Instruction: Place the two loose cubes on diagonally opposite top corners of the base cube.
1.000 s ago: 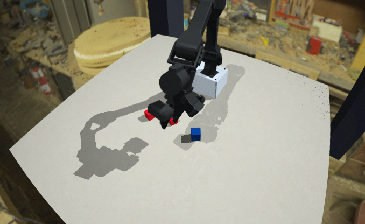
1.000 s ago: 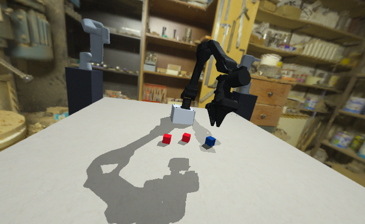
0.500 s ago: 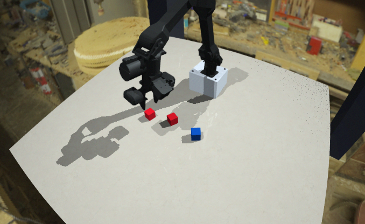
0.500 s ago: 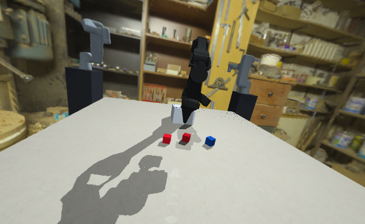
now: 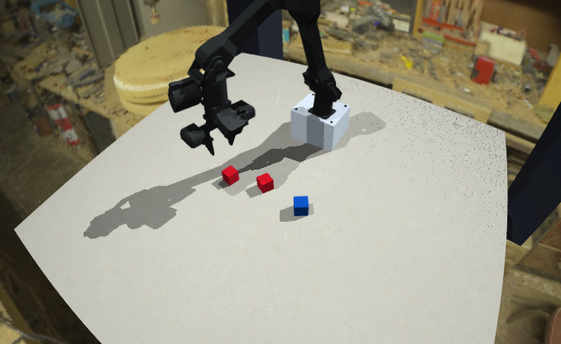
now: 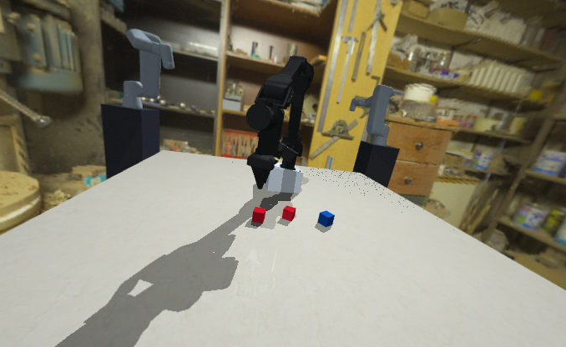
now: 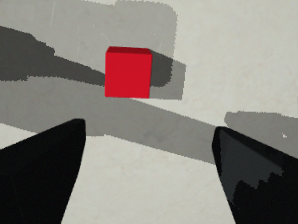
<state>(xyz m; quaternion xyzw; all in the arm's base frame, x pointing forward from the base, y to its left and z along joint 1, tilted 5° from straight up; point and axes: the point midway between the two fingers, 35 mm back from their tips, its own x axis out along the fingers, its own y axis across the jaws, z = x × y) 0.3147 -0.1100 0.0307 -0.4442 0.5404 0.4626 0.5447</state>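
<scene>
A red cube (image 5: 230,175) (image 6: 259,214) (image 7: 128,74) stands at the left of the row of cubes. A second red cube (image 5: 265,183) (image 6: 288,213) stands a little to its right, apart from it. The blue cube (image 5: 300,206) (image 6: 325,218) stands farther right, apart from both. All three rest on the table. My gripper (image 5: 222,148) (image 6: 260,188) (image 7: 150,133) is open and empty, pointing down, in the air above the table near the left red cube. In the wrist view that cube lies beyond the fingertips, left of the middle between them.
The white base block (image 5: 302,128) (image 6: 278,183) of the arm stands behind the cubes. Dark pillars (image 5: 548,154) (image 6: 129,139) stand beyond the table (image 5: 360,265) (image 6: 363,293). The arm's shadow crosses the table beside the red cubes.
</scene>
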